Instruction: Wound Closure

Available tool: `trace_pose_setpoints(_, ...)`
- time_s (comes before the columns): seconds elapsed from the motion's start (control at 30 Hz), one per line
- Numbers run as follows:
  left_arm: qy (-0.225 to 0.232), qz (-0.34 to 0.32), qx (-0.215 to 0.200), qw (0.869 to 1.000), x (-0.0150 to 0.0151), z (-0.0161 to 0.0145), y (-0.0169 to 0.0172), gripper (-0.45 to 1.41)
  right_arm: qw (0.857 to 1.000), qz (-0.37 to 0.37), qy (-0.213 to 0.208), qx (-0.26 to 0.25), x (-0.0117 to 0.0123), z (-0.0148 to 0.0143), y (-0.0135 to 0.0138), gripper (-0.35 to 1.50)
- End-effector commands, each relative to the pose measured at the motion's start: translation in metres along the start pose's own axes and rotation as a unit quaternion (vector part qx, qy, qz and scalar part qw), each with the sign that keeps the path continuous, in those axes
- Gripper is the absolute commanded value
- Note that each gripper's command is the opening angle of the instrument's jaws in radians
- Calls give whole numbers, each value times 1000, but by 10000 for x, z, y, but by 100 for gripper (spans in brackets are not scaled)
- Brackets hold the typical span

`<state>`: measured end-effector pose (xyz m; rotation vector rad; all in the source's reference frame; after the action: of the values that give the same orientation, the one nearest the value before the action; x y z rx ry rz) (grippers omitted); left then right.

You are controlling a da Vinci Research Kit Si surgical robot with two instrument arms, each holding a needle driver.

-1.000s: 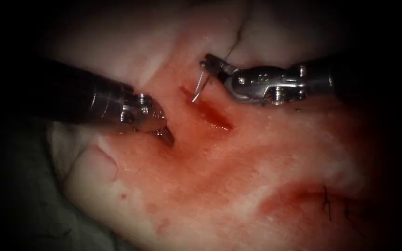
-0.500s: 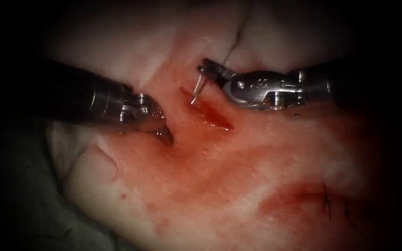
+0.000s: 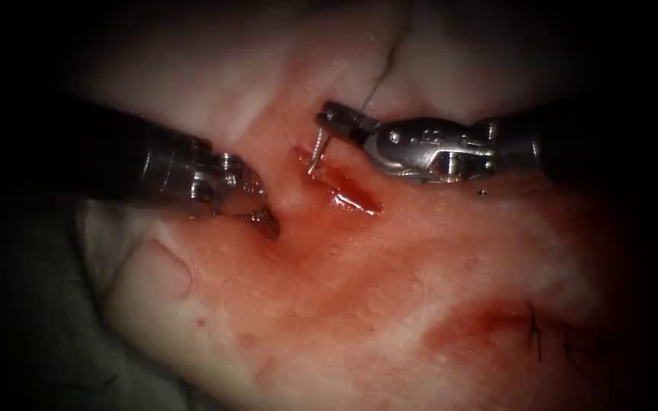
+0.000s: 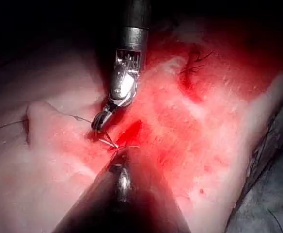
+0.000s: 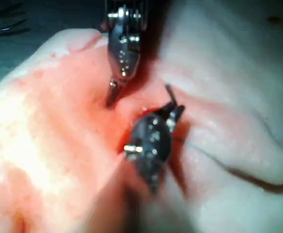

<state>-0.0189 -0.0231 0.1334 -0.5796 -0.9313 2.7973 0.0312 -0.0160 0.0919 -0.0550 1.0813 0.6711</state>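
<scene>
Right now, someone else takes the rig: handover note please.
Right gripper: shut on the needle near its blunt end. The needle hangs point down, its tip at the upper end of the cut; whether it has entered the tissue cannot be told.
Left gripper: tip pressed on the tissue left of the cut; jaw state cannot be told.
Thread trails from the right gripper up over the tissue.
Done: older stitches lie at the lower right of the tissue.
Left: this cut is open, with no stitch across it, and red fluid lies in it.
</scene>
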Motion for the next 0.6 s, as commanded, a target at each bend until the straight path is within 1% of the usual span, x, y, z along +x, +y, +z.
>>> trace_pose_setpoints(0.03, 0, -2, -1, 1000, 1, 8, 1, -35, 1000, -1, -2, 4, -4, 7, -7, -35)
trace_pose_setpoints(0.37, -1, 0, 0, 1000, -3, 6, 1, -35, 1000, 18, -6, 19, -9, 13, -10, -35)
trace_pose_setpoints(0.6, -2, 4, 0, 1000, -9, 7, 0, -37, 999, 47, -6, 24, -10, 12, -9, -35)
